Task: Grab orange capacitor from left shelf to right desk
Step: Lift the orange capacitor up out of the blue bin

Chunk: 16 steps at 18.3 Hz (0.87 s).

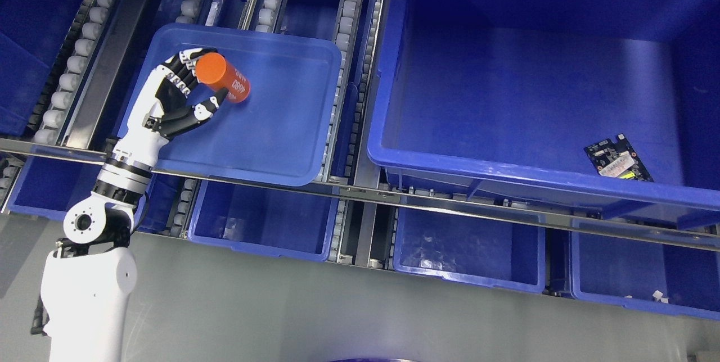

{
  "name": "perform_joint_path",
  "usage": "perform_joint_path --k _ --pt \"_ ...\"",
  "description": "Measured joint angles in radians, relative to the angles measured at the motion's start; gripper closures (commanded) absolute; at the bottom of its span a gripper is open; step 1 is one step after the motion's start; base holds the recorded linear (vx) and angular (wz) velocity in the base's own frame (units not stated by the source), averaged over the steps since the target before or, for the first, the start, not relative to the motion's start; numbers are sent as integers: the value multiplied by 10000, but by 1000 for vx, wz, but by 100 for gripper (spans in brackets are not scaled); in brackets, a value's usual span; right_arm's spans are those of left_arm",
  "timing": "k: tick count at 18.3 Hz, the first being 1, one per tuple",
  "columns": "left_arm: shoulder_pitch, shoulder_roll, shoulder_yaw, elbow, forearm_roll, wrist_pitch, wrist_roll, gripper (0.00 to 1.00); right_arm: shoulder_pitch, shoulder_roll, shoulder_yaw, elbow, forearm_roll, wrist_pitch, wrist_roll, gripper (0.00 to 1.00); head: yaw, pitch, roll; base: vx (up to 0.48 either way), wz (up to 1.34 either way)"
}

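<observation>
Left robot hand, fingers curled.

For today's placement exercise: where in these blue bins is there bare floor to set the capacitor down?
The large blue bin is bare except for a circuit board near its front right edge. The smaller bin is free right of the orange capacitor; its left side is crowded by the left hand gripping it.

Your orange capacitor: a short cylinder with white print on its side, tipped at an angle, flat end toward upper left, over the upper-left part of the shallow blue tray.
</observation>
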Motion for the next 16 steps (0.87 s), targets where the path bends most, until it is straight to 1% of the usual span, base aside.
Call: perform_joint_path --k 3,7,13,16 --pt "-48 -489 280 -266 284 -633 -43 93 -1 0 0 0 0 0 0 0 0 0 0 0 0" --pt "-77 -915 532 -569 493 -1218 -54 93 -2 0 0 0 0 0 0 0 0 0 0 -9 -22" --pt "-27 -1316 797 -1131 614 -1359 -56 92 -1 0 0 0 0 0 0 0 0 0 0 -66 -7" --pt "8 -1328 955 -1373 635 -1368 -64 92 -1 0 0 0 0 0 0 0 0 0 0 -154 -47"
